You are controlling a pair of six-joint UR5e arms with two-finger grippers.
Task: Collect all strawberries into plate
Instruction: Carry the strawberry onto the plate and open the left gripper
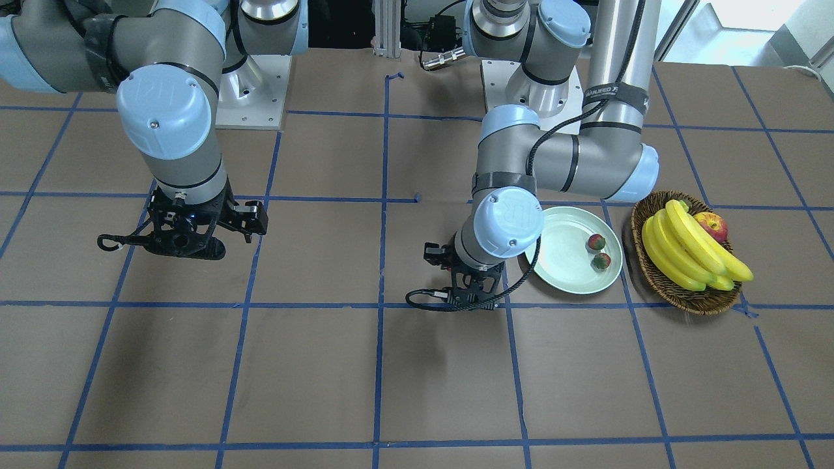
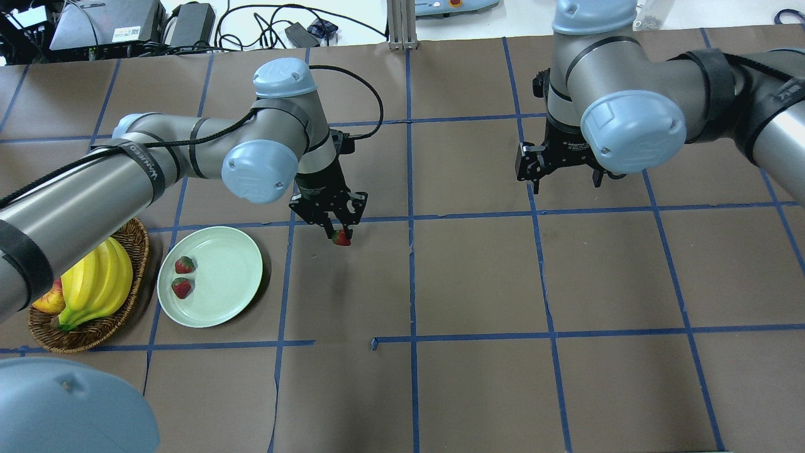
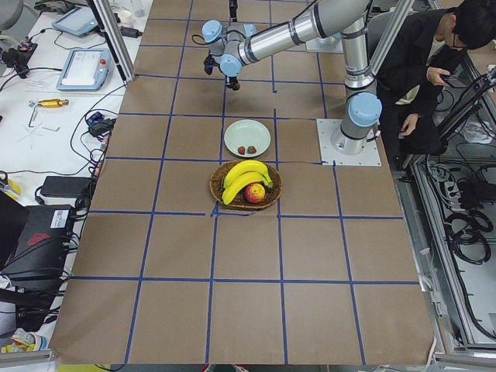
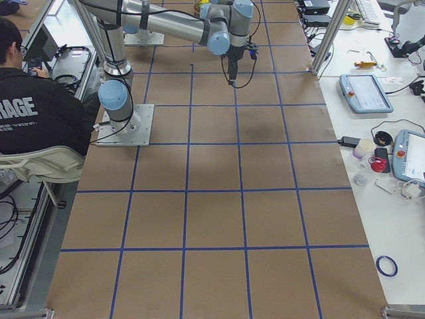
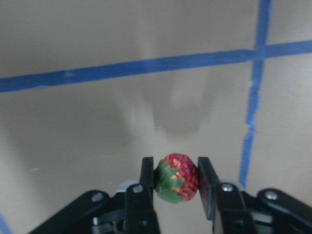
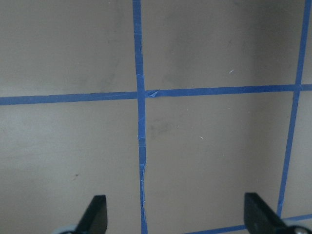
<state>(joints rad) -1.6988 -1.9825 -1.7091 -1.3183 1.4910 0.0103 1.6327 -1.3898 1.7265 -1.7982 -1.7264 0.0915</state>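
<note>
My left gripper is shut on a red strawberry with a green cap and holds it above the brown table. In the overhead view this strawberry is right of the mint-green plate. Two more strawberries lie in the plate near its left rim; they also show in the front view. My right gripper is open and empty, well above the table at the far right.
A brown wicker basket with bananas and a red-yellow apple stands just left of the plate. Blue tape lines grid the brown table. A person sits beside the robot base in the side views.
</note>
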